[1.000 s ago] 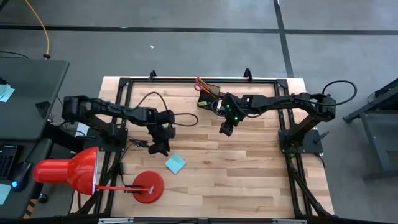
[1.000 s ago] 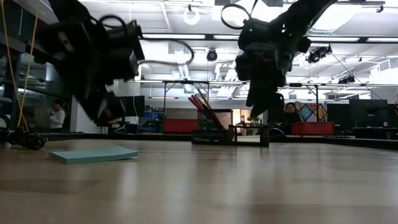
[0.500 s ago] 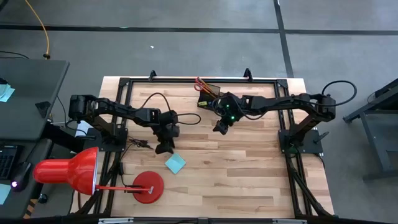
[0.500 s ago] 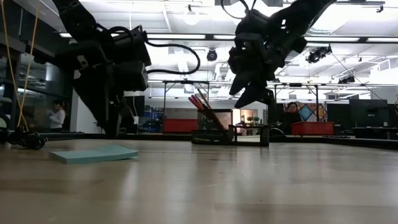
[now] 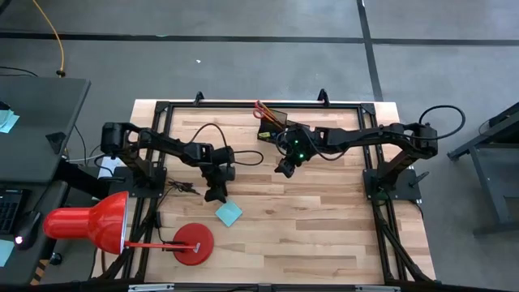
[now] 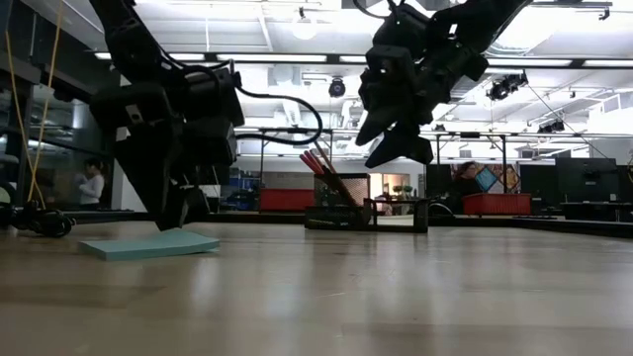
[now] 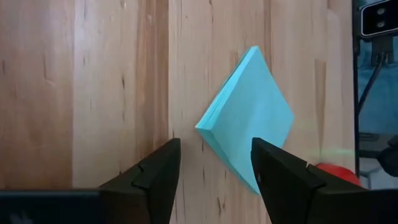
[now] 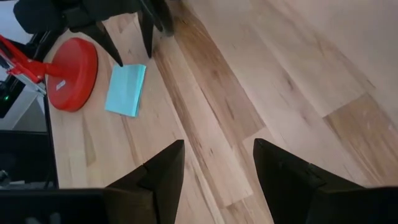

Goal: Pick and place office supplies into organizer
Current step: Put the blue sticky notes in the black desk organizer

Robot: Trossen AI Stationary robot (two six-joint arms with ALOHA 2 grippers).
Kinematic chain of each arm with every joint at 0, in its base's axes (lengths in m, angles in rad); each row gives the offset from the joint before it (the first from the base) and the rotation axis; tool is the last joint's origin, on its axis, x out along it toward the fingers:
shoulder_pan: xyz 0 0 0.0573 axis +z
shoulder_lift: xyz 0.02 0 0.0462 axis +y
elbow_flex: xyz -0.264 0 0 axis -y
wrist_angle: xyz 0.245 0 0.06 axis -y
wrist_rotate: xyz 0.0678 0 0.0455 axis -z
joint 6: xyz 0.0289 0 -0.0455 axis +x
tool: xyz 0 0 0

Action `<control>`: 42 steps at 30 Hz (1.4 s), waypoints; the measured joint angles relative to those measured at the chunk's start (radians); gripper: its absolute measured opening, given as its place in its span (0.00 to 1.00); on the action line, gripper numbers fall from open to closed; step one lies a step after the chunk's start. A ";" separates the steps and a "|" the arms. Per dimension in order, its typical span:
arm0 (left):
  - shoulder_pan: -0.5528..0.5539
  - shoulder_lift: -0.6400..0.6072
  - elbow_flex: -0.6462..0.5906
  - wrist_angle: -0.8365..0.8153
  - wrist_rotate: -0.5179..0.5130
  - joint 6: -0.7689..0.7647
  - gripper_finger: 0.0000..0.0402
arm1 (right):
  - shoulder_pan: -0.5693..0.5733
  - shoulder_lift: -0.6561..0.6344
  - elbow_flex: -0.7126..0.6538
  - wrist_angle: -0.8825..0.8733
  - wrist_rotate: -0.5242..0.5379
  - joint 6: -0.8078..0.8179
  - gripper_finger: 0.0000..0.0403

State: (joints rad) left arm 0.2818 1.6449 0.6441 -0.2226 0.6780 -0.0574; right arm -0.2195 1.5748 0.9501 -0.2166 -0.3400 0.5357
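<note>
A blue sticky-note pad (image 5: 229,213) lies flat on the wooden table, left of centre; it also shows in the left wrist view (image 7: 249,124) and the low view (image 6: 148,244). My left gripper (image 5: 216,195) is open and points down just above the pad's far-left corner, its fingers (image 7: 155,180) on either side of that corner without touching it. My right gripper (image 5: 285,169) is open and empty, high above the table's middle (image 6: 396,148). The black organizer (image 5: 272,126) stands at the far edge, with red scissors and orange pencils (image 5: 263,109) sticking out of it.
A red desk lamp stands at the near left: its base (image 5: 193,243) is close to the pad and its shade (image 5: 89,223) hangs over the left edge. The black metal frame (image 5: 162,113) runs around the table. Bare wood lies to the right of the pad (image 5: 324,219).
My left gripper has gone toward the table's right edge and down to the blue pad, and now hangs just over its corner. My right gripper has drifted a little left, risen and turned slightly. The pad has not moved.
</note>
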 joint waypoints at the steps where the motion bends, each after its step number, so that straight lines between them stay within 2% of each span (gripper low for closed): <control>1: 0.000 0.003 0.000 0.002 0.003 0.000 0.46 | 0.000 0.000 0.000 0.001 0.003 0.005 0.46; 8: -0.001 0.006 -0.001 0.073 0.033 -0.057 0.46 | 0.000 0.000 0.000 0.005 0.020 0.007 0.46; 15: -0.010 0.011 -0.001 0.064 0.051 -0.084 0.45 | 0.000 0.000 0.000 0.007 0.043 0.007 0.46; 26: -0.108 0.007 0.001 0.071 -0.065 -0.145 0.42 | 0.000 0.000 0.000 0.045 0.078 0.007 0.46; 31: -0.120 0.007 0.001 0.071 -0.095 -0.157 0.31 | 0.000 0.000 0.000 0.041 0.083 0.003 0.46; 37: -0.119 0.011 -0.002 0.072 -0.111 -0.159 0.03 | 0.000 0.000 0.000 0.041 0.099 -0.003 0.46; 42: -0.115 0.012 -0.002 0.161 -0.088 -0.202 0.01 | 0.000 0.000 0.000 0.034 0.100 -0.002 0.46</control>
State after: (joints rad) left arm 0.1663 1.6566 0.6421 -0.0619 0.5899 -0.2595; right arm -0.2199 1.5748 0.9501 -0.1829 -0.2398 0.5339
